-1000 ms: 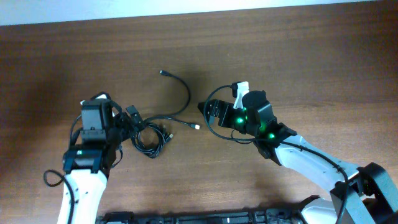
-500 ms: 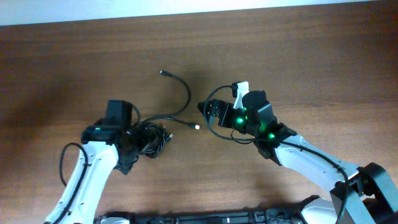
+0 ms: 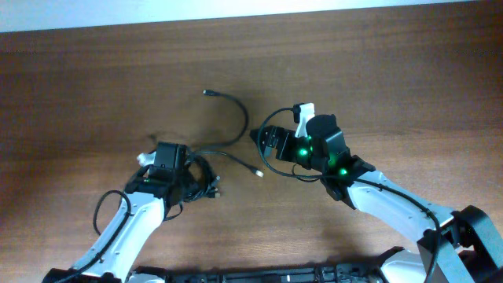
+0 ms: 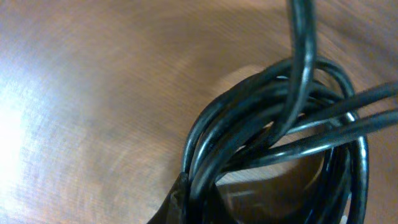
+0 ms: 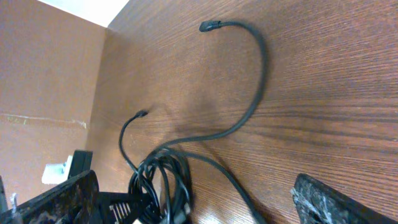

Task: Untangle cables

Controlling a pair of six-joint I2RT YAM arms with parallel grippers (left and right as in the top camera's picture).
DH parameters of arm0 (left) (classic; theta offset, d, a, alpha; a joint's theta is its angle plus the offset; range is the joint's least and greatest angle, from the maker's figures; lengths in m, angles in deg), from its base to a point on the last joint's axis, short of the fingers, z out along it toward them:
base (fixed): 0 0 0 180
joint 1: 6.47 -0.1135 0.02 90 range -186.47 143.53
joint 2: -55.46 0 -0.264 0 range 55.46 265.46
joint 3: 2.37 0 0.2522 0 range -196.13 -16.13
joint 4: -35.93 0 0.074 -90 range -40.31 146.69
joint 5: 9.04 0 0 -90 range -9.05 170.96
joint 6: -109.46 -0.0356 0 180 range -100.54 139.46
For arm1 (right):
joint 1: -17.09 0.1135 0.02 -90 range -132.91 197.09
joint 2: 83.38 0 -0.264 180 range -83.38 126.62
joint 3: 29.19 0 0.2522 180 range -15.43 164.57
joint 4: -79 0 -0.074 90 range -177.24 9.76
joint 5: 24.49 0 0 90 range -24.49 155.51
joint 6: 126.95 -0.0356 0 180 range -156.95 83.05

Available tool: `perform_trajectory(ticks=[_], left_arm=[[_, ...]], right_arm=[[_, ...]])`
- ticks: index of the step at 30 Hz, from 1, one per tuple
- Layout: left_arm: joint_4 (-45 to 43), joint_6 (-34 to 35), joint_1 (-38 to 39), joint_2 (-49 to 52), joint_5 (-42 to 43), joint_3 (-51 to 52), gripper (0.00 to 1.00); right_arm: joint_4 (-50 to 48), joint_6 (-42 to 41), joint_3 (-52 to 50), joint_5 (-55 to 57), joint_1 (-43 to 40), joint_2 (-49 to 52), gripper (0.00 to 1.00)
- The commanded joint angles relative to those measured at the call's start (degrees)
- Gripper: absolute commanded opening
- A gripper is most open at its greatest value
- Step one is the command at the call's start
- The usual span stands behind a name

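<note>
We see the cables (image 3: 201, 179) lying as a knotted black bundle on the wooden table (image 3: 377, 71), at about 8 o'clock from its middle in the overhead view; in the left wrist view the same loops (image 4: 267, 143) fill the lower right of the picture, several strands stacked in a ring with others crossing over them. From the bundle a long cord (image 3: 244, 124) leaves toward 2 o'clock, bends back in an arc and ends in a small dark plug (image 3: 207, 93) at 12 o'clock from the knot; the right wrist view shows this arc (image 5: 261, 74) flat on the wood. A shorter cord (image 3: 236, 159) runs off toward 3 o'clock and ends in a pale tip (image 3: 258, 171).

The left gripper (image 3: 191, 182) sits right at the bundle, on its 9 o'clock side, touching or buried in the loops; one dark fingertip (image 4: 176, 200) shows beneath the strands, and the fingers are closed, most likely on the cables.

The right gripper (image 3: 261, 139) is at 2 o'clock from the knot, just beside the long cord's bend; its fingers (image 5: 59, 199) stand wide apart with nothing between them. Two green lights (image 3: 302, 151) glow on the right arm.
</note>
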State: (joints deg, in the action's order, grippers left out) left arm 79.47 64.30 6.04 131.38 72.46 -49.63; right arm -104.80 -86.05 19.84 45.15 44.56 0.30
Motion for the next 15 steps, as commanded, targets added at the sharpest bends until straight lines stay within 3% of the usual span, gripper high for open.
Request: perform_trajectory(ticks=[1,2,4,5,6,7,8,9,11,13,14,15], left_arm=[[-1.81,-44.17,0.09,-0.13,6.47,-6.93,0.00],[-3.58,-45.57,0.09,-0.13,5.27,-8.04,0.00],[-5.75,-55.82,0.09,-0.13,5.29,-8.28,0.00],[-5.44,-60.63,0.09,-0.13,5.18,-8.28,0.13],[-5.25,-61.22,0.09,-0.13,3.67,-8.28,0.61],[-5.03,-61.18,0.09,-0.13,3.06,-8.28,0.72],[-5.09,-58.95,0.09,-0.13,3.08,-8.28,0.88],[-5.07,-51.49,0.09,-0.13,3.10,-8.28,1.00],[-3.28,-24.09,0.09,-0.11,3.13,-8.26,0.99],[0.63,-3.72,0.09,-0.11,3.15,-8.22,0.99],[2.47,2.78,0.11,-0.11,3.37,-8.22,0.99],[2.19,3.80,0.11,-0.11,3.39,-8.22,0.99]], right_arm=[[-0.15,0.85,0.42,0.52,-0.15,0.04,0.98],[-0.15,0.85,0.42,0.52,-0.15,0.04,0.98],[-0.15,0.85,0.42,0.52,-0.15,0.04,0.98],[-0.15,0.85,0.42,0.52,-0.15,0.04,0.98],[-0.15,0.85,0.42,0.52,-0.17,0.04,0.98],[-0.15,0.85,0.42,0.52,-0.15,0.04,0.98],[-0.15,0.85,0.42,0.52,-0.15,0.04,0.98],[-0.15,0.85,0.42,0.52,-0.15,0.04,0.98],[-0.15,0.85,0.42,0.52,-0.15,0.04,0.98],[-0.15,0.85,0.42,0.52,-0.15,0.04,0.98],[-0.15,0.85,0.42,0.52,-0.17,0.04,0.98],[-0.15,0.85,0.42,0.52,-0.15,0.04,0.98]])
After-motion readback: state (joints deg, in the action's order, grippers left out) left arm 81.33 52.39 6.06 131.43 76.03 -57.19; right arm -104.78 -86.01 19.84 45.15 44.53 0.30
